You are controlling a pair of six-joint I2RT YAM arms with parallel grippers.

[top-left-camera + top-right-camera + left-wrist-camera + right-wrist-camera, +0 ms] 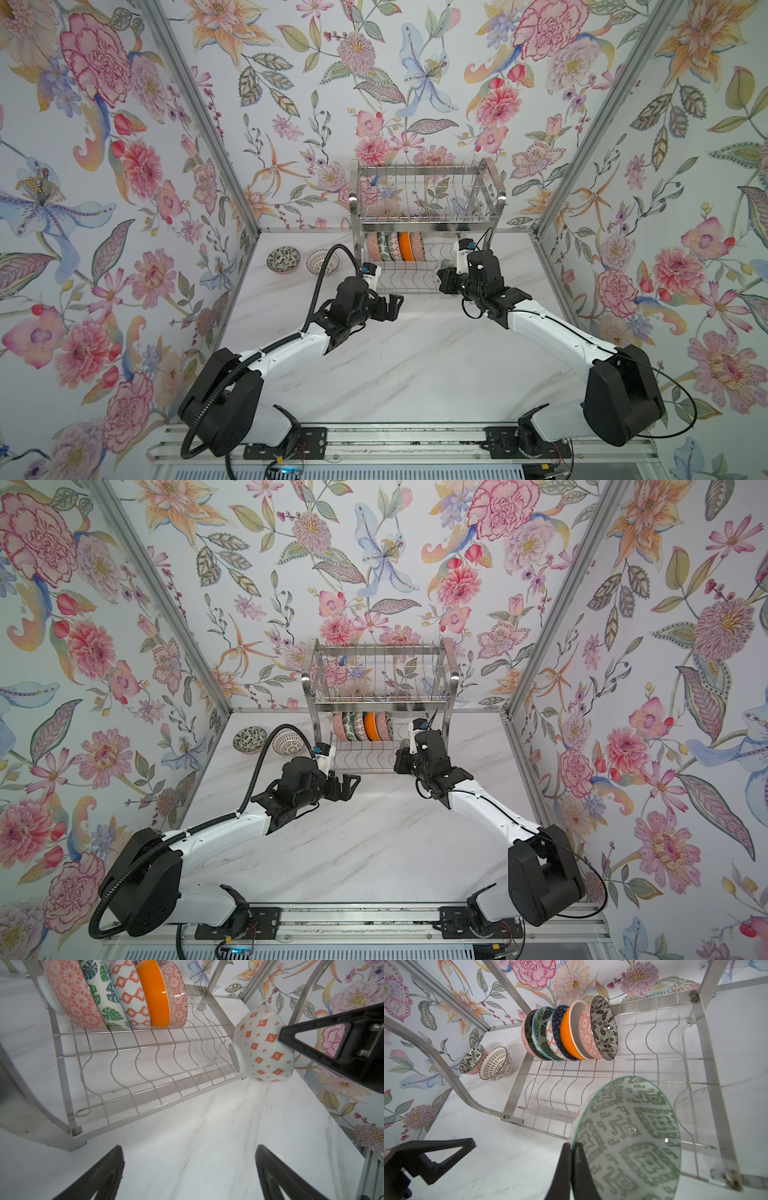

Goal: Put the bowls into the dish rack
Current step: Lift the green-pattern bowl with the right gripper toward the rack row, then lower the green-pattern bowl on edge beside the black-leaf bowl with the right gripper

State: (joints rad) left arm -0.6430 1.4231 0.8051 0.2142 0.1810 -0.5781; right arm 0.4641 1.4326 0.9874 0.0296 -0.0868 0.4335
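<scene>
The dish rack point(424, 224) point(380, 700) stands at the back of the table. Several bowls point(397, 247) point(153, 995) point(571, 1032) stand on edge at the left of its lower tier. My right gripper point(572, 1147) point(442, 280) is shut on the rim of a bowl with a green-patterned inside point(633, 1136) and orange diamonds outside point(264, 1047). It holds that bowl tilted on its side in front of the lower tier's right end. My left gripper point(190, 1153) point(392, 305) is open and holds nothing, over the table just in front of the rack.
Two more bowls sit on the table left of the rack: a black-leaf one point(283, 259) point(471, 1059) and a brown-and-white one point(323, 262) point(497, 1064). The rack's wire slots point(654, 1043) right of the stacked bowls hold nothing. Floral walls enclose the marble table point(415, 353).
</scene>
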